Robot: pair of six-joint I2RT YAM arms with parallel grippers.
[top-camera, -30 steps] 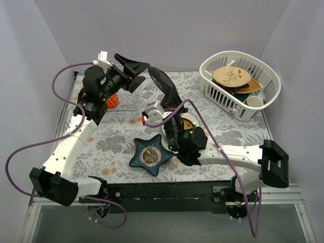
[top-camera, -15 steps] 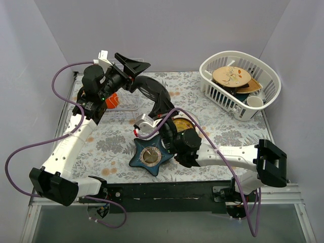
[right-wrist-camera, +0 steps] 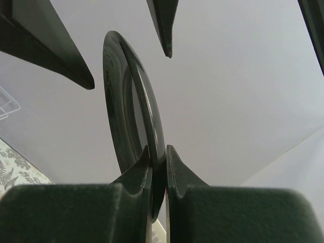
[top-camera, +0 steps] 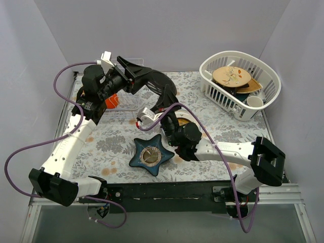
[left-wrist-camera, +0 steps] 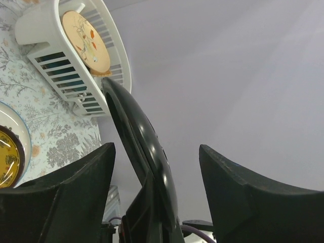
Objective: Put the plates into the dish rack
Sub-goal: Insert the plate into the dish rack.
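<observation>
handover stage: right gripper (right-wrist-camera: 158, 153) clamped on teal-green plate (top-camera: 161, 87) rim, plate on edge, just right of dish rack (top-camera: 129, 104). left gripper (left-wrist-camera: 154, 149) spread wide, straddling plate, not gripping. transfer pending.

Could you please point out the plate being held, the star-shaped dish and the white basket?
dark plate (right-wrist-camera: 123, 109), right wrist view, on its glossy inner face.
star-shaped dish (top-camera: 135, 159), top external view, on its blue lower-left arm.
white basket (top-camera: 223, 95), top external view, on its slotted front wall.
</observation>
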